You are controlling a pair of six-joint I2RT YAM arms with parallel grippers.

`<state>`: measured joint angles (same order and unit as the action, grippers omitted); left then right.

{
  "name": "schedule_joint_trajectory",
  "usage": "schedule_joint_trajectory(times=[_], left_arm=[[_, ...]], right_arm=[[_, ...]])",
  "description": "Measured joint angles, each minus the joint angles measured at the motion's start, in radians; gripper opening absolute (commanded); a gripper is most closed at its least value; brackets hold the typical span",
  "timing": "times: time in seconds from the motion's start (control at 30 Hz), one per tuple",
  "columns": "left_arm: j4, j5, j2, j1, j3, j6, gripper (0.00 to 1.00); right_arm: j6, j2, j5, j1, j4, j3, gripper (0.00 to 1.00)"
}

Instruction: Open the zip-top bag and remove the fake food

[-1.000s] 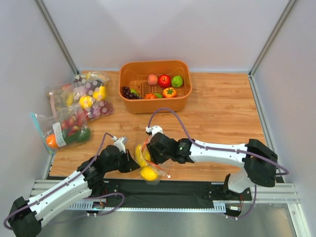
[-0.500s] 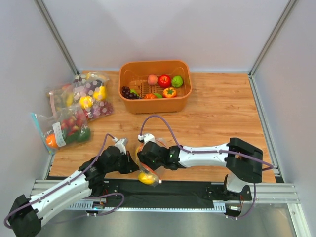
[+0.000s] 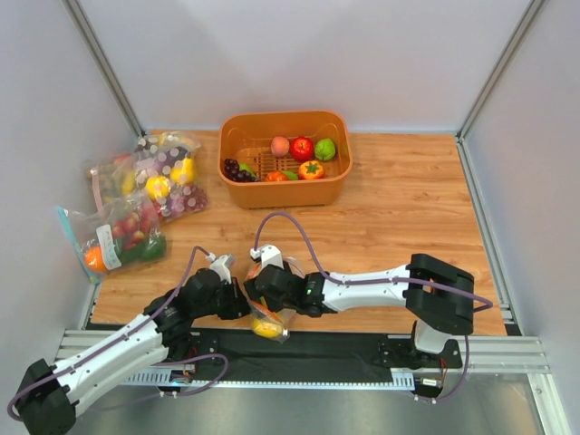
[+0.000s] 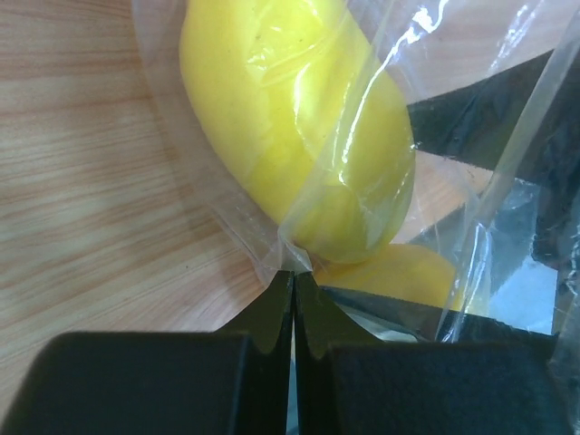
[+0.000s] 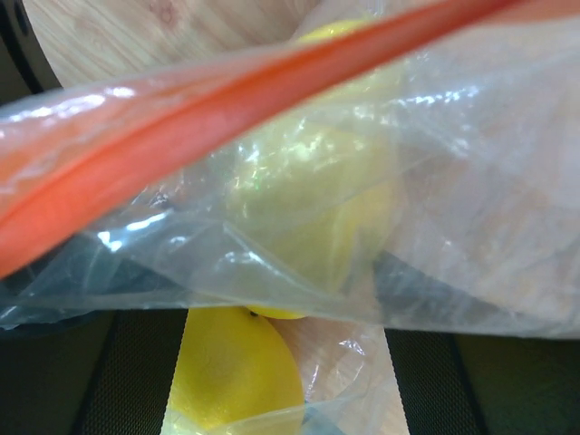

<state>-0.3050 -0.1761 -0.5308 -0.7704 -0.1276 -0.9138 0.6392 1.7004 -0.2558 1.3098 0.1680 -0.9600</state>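
Note:
The zip-top bag (image 3: 269, 319) lies at the table's near edge, clear film with an orange-red zip strip (image 5: 181, 118). The fake food showing in it is yellow lemon-like fruits (image 4: 299, 154) (image 5: 234, 381). My left gripper (image 3: 239, 306) (image 4: 294, 272) is shut, pinching the bag's film beside the big yellow fruit. My right gripper (image 3: 269, 297) (image 5: 281, 362) hovers right over the bag with its fingers (image 5: 136, 372) wide apart, one yellow fruit between them, the zip strip crossing above. Whether it touches the fruit I cannot tell.
An orange basket (image 3: 286, 122) at the back holds a peach, a red apple, a green fruit and grapes. Two other filled bags (image 3: 163, 177) (image 3: 113, 240) lie along the left wall. A black strip (image 3: 353, 344) borders the near edge.
My right gripper slid left and toward the near edge over the bag, and its fingers spread wide. The bag sank lower. The left gripper stayed shut in place.

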Motion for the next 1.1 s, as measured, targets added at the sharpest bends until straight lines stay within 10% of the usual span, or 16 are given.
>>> schedule_joint_trajectory(times=[0.53,0.8,1.1], left_arm=[[-0.063,0.053,0.023,0.012,0.010,0.003,0.00],[-0.064,0.053,0.056,0.012,0.011,0.002,0.00],[-0.061,0.037,0.086,0.011,0.011,0.000,0.00]], right_arm=[[-0.141,0.072,-0.048,0.006,-0.166,0.006,0.77],[-0.164,0.100,-0.092,-0.002,-0.231,0.012,0.38],[-0.158,-0.013,-0.117,-0.004,-0.239,0.120,0.36]])
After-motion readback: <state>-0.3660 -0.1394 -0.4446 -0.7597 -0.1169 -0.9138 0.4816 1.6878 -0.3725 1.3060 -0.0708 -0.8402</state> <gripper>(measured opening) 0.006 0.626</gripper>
